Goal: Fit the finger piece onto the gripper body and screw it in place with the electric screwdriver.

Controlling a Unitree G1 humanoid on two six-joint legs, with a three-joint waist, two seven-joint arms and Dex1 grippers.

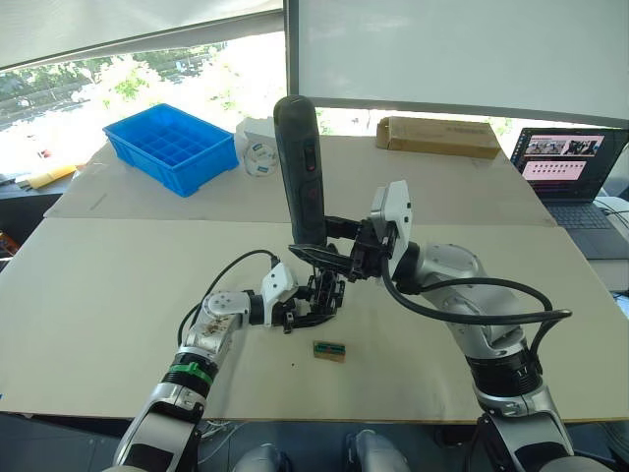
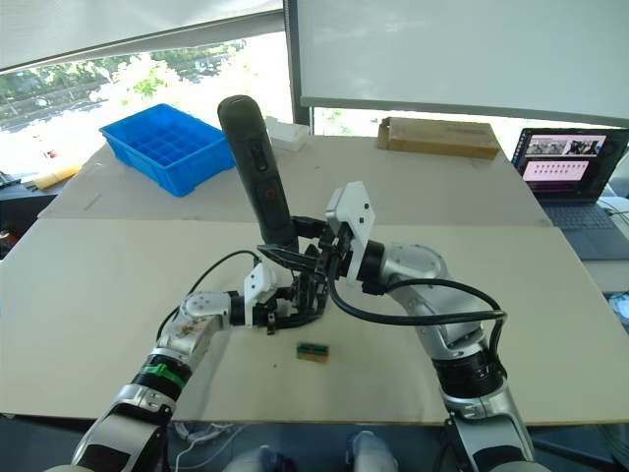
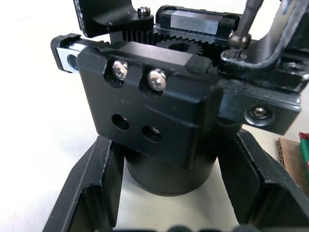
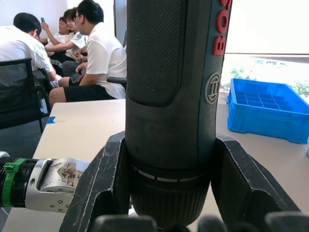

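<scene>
The gripper body (image 3: 154, 106), a black assembly with a round base and a toothed rack on top, stands on the table (image 1: 118, 295). My left gripper (image 1: 300, 310) is shut on its base, one finger on each side. My right gripper (image 1: 339, 251) is shut on the electric screwdriver (image 1: 300, 167), which stands nearly upright and leans a little to the left. Its thin bit (image 3: 244, 24) comes down onto a screw head at the body's upper edge. I cannot tell the finger piece apart from the other black parts there.
A small green-brown block (image 1: 329, 350) lies just in front of the body. A blue bin (image 1: 172, 146) and a white roll (image 1: 259, 157) are far left, a cardboard box (image 1: 437, 136) far centre, a laptop (image 1: 570, 167) far right. People (image 4: 91, 53) sit beyond the table.
</scene>
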